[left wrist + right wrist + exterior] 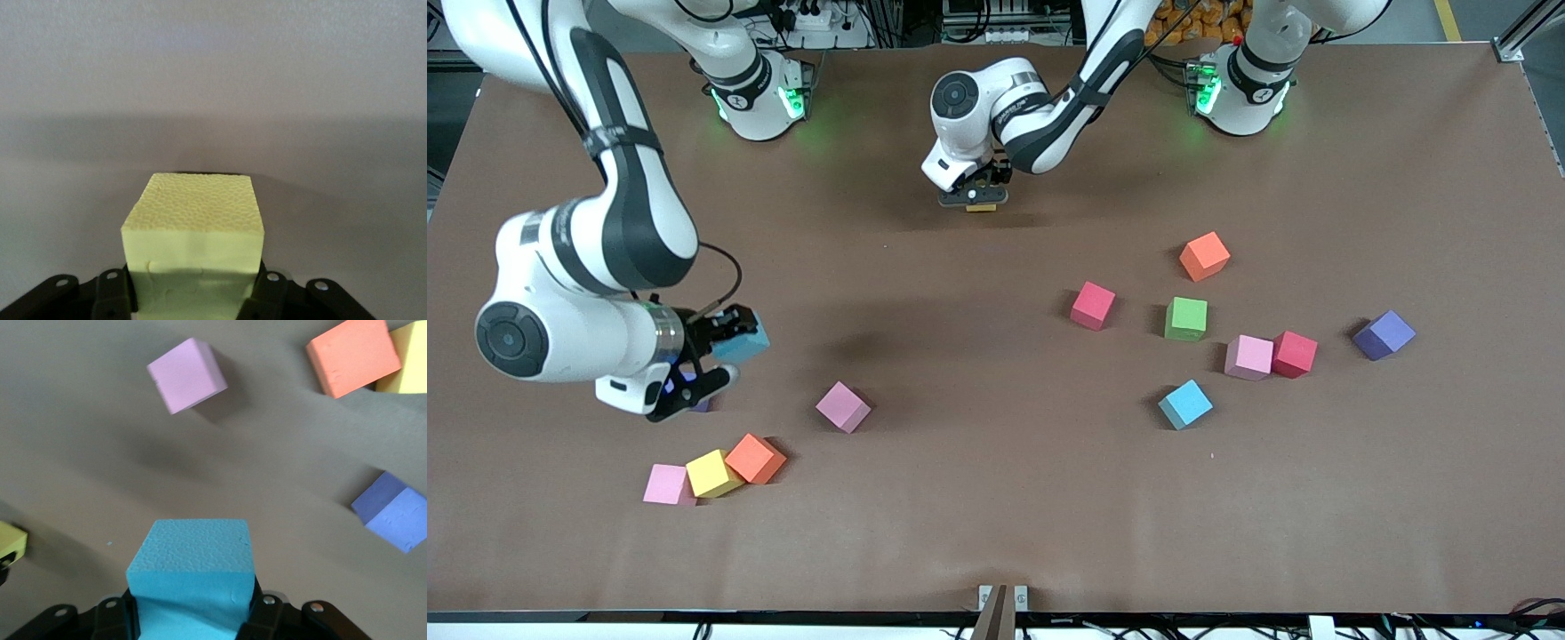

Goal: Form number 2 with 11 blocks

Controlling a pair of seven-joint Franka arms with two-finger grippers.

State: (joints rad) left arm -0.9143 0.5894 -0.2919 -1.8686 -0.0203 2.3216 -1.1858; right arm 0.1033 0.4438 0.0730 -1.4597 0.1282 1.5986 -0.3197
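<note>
My left gripper is shut on a yellow block, low over the table's middle near the robots' bases; I cannot tell if the block touches the table. In the left wrist view the yellow block sits between the fingers. My right gripper is shut on a blue block, held in the air over the right arm's end of the table. The right wrist view shows this blue block in the jaws. A purple block lies partly hidden under that gripper.
Near the right gripper lie a pink block, an orange block, a yellow block and a pink block. Toward the left arm's end lie orange, crimson, green, pink, red, purple and blue blocks.
</note>
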